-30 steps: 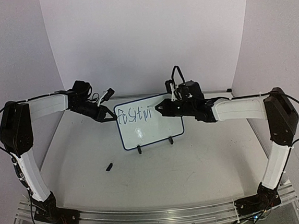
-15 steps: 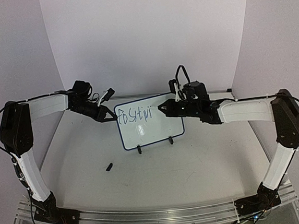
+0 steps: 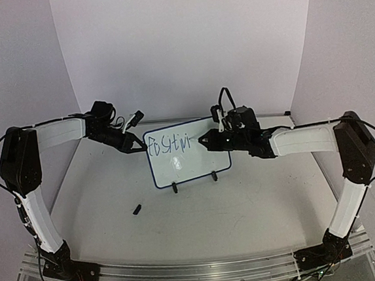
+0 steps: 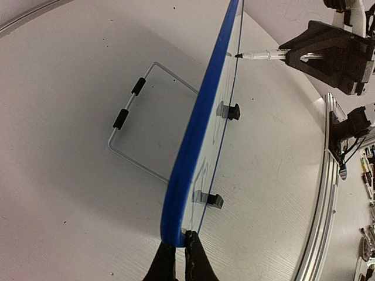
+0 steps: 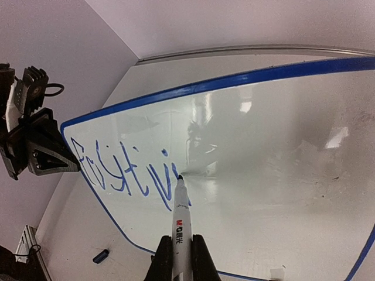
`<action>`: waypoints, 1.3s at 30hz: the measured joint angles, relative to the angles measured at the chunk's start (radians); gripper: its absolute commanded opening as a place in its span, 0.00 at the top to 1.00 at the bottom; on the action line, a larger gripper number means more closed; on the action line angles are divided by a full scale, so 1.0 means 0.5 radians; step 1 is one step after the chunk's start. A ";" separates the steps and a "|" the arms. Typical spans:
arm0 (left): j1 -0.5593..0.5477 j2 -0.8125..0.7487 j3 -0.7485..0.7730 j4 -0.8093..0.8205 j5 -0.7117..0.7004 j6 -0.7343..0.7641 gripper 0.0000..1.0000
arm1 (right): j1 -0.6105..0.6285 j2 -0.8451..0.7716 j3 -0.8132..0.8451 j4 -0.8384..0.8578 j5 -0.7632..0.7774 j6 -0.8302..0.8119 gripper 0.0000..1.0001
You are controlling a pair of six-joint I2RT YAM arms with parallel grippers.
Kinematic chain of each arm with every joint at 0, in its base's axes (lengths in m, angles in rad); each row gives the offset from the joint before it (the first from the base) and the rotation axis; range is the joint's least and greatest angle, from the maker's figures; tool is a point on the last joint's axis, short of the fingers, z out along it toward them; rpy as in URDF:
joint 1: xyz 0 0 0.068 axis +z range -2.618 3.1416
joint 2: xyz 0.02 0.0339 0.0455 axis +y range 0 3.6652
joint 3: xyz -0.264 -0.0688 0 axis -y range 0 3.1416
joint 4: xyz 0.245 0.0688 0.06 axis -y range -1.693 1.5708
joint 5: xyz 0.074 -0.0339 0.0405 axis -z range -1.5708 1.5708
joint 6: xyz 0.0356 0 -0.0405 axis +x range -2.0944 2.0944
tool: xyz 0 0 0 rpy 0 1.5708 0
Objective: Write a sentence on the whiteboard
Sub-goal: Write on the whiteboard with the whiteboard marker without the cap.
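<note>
Two claws, one whiteboard (image 3: pixel 196 161): the left claw (image 3: pixel 137 147) pinches its left edge as it stands on the worktop (image 3: pixel 246 208) on two black feet (image 3: pixel 174 187). One sentence (image 5: pixel 126 170) (blue, top-left) is partly written. The right claw (image 3: pixel 204 140) clamps one marker (image 5: pixel 180 213), tip just off the board.

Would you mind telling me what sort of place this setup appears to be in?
Probably a robotics lab's recording booth: a plain white backdrop curves around a white table, and a left arm and right arm are bolted to an aluminium rail at its near edge.
</note>
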 measured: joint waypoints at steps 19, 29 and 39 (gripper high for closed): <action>0.000 0.000 0.000 0.000 -0.004 -0.006 1.00 | 0.011 0.021 0.001 0.000 0.127 0.015 1.00; 0.000 0.000 0.000 -0.001 -0.005 -0.006 1.00 | 0.013 -0.003 -0.004 -0.001 0.188 0.019 1.00; -0.004 0.000 0.000 0.000 -0.003 0.000 1.00 | 0.007 -0.112 -0.054 -0.005 0.167 0.013 1.00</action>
